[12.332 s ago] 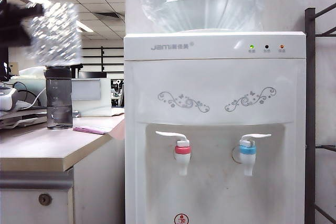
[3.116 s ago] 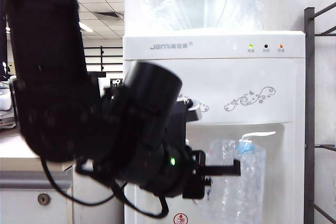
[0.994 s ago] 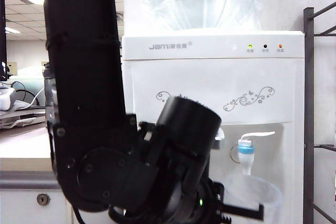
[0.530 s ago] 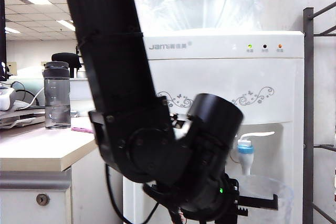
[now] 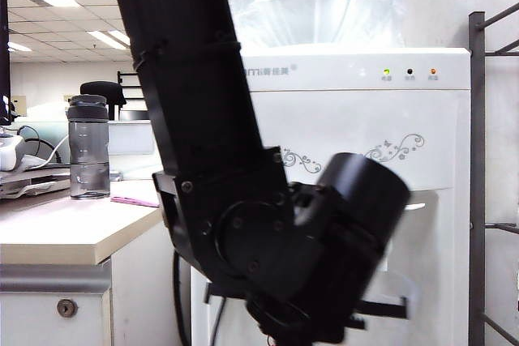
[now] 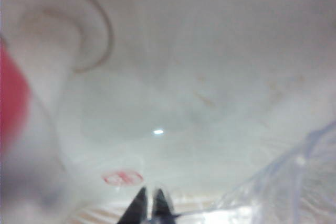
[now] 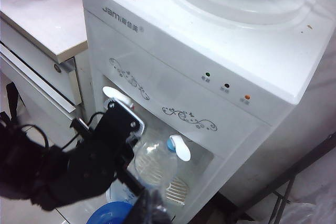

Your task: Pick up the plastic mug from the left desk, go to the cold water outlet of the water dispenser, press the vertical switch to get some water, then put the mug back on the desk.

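Both fingers (image 7: 130, 179) clamp plastic mug (image 7: 155, 166) beneath cold water outlet (image 7: 179, 148).

Left arm (image 5: 243, 200) hiding both taps, plastic mug (image 5: 401, 301) a faint blur, right pincer (image 7: 149, 208) cut off by the frame edge

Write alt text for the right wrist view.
Seen from above, the left gripper holds a clear plastic mug under the blue-collared tap of a white water dispenser. A beige desk stands beside it, and the shut right gripper is at the picture's lower edge.
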`<state>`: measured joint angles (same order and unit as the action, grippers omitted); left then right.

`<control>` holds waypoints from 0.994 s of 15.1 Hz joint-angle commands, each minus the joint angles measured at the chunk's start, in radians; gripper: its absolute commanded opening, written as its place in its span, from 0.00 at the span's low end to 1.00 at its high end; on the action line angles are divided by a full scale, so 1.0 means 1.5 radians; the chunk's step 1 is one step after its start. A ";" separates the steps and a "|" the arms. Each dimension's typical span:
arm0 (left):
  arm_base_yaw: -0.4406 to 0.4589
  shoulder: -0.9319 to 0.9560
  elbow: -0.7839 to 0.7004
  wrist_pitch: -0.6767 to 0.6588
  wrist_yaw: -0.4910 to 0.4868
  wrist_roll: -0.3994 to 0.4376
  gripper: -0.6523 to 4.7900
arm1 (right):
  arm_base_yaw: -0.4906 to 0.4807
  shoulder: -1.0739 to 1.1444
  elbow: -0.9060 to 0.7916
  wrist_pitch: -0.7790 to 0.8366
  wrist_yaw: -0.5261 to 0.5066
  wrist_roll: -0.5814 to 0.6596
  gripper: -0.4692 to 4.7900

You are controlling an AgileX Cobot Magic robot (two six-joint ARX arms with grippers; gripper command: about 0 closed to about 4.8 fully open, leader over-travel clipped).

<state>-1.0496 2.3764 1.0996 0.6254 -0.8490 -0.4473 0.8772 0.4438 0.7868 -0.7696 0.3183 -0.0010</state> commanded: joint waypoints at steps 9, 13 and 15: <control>-0.006 -0.003 0.030 0.038 0.017 -0.027 0.11 | 0.001 0.000 0.002 0.009 -0.001 -0.002 0.09; -0.006 -0.003 0.031 0.025 0.012 -0.029 0.11 | 0.001 0.000 0.002 0.017 -0.004 0.001 0.09; -0.006 -0.003 0.031 0.022 0.010 -0.042 0.11 | -0.001 0.002 -0.001 0.049 0.013 0.001 0.09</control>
<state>-1.0580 2.3768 1.1378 0.6342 -0.8165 -0.4896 0.8772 0.4442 0.7856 -0.7525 0.3157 -0.0010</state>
